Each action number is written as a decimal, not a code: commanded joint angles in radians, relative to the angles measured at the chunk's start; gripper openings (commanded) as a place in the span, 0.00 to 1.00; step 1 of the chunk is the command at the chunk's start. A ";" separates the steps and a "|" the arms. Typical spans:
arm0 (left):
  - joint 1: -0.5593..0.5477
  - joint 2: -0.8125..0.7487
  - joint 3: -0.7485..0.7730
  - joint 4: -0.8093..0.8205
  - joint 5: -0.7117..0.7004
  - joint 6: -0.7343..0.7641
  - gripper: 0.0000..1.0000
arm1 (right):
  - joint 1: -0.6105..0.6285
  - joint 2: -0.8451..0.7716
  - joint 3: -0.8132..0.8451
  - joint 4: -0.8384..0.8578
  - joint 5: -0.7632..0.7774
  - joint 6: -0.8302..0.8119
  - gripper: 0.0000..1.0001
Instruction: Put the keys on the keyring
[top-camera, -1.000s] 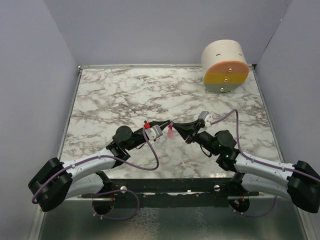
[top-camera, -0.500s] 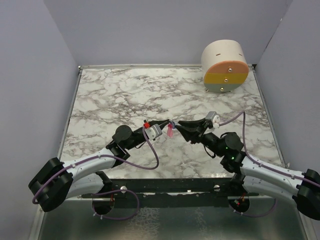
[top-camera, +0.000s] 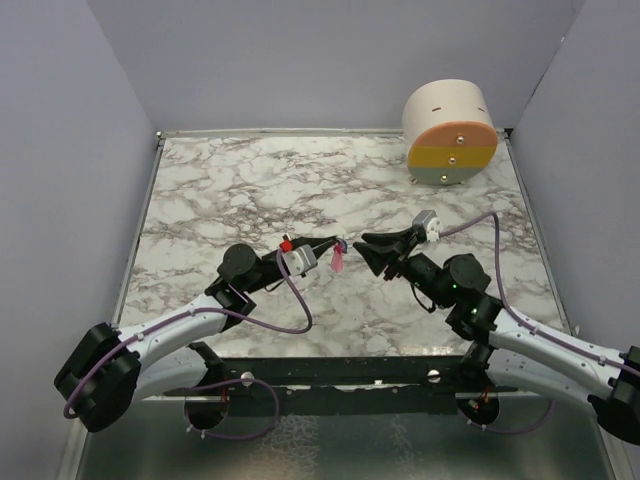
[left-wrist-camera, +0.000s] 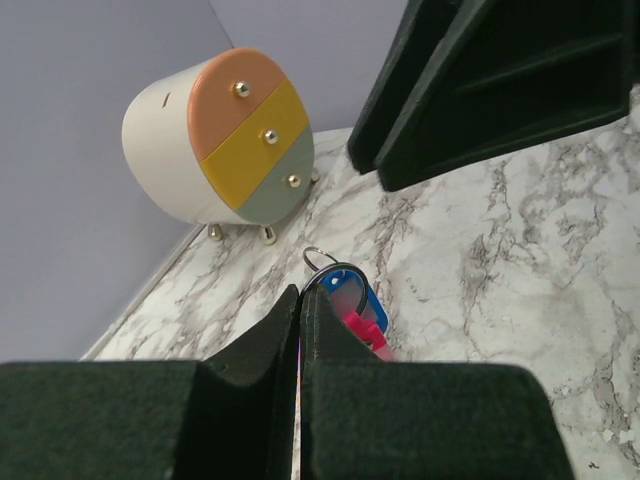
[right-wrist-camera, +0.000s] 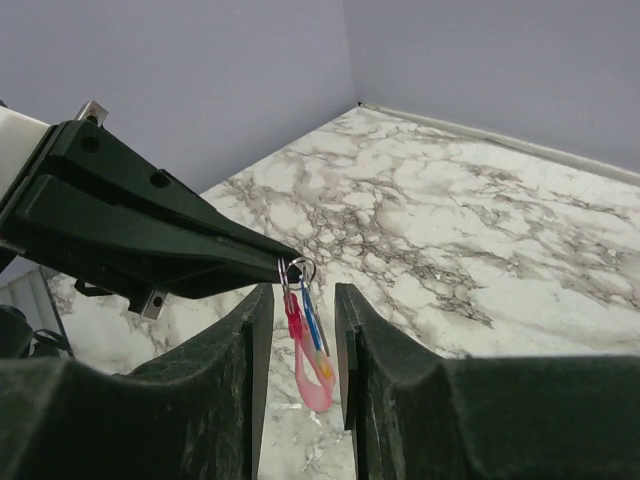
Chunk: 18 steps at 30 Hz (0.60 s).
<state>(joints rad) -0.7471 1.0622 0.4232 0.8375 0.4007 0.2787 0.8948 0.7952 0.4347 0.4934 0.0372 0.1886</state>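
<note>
My left gripper (top-camera: 338, 243) is shut on the thin silver keyring (right-wrist-camera: 296, 268) and holds it above the table. The pink tag (right-wrist-camera: 312, 375) and the blue-headed key (right-wrist-camera: 312, 318) hang side by side from the ring. In the left wrist view the ring (left-wrist-camera: 322, 262), the blue key head (left-wrist-camera: 352, 296) and the pink tag (left-wrist-camera: 366, 331) show just past my shut left gripper (left-wrist-camera: 301, 296). My right gripper (top-camera: 364, 242) is open and empty, a short gap to the right of the ring. In the right wrist view the right gripper (right-wrist-camera: 302, 292) has one finger on either side of the hanging tag, touching nothing.
A round cream drawer box (top-camera: 450, 133) with orange, yellow and grey-green drawer fronts stands at the back right of the marble table (top-camera: 220, 190). It also shows in the left wrist view (left-wrist-camera: 220, 140). Grey walls enclose the table on three sides.
My right gripper has drawn back to the right, away from the keyring it was touching. My left gripper still holds the ring and has shifted slightly up and left.
</note>
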 joint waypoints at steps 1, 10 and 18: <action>0.005 -0.026 0.042 -0.041 0.103 -0.008 0.00 | -0.002 0.056 0.109 -0.127 0.009 0.063 0.32; 0.004 -0.014 0.056 -0.077 0.107 0.002 0.00 | -0.002 0.150 0.248 -0.311 0.052 0.230 0.32; 0.005 -0.002 0.058 -0.077 0.047 0.022 0.00 | -0.002 0.192 0.285 -0.390 0.098 0.334 0.32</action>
<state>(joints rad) -0.7471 1.0534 0.4496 0.7601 0.4717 0.2844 0.8948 0.9726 0.6872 0.1532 0.0898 0.4625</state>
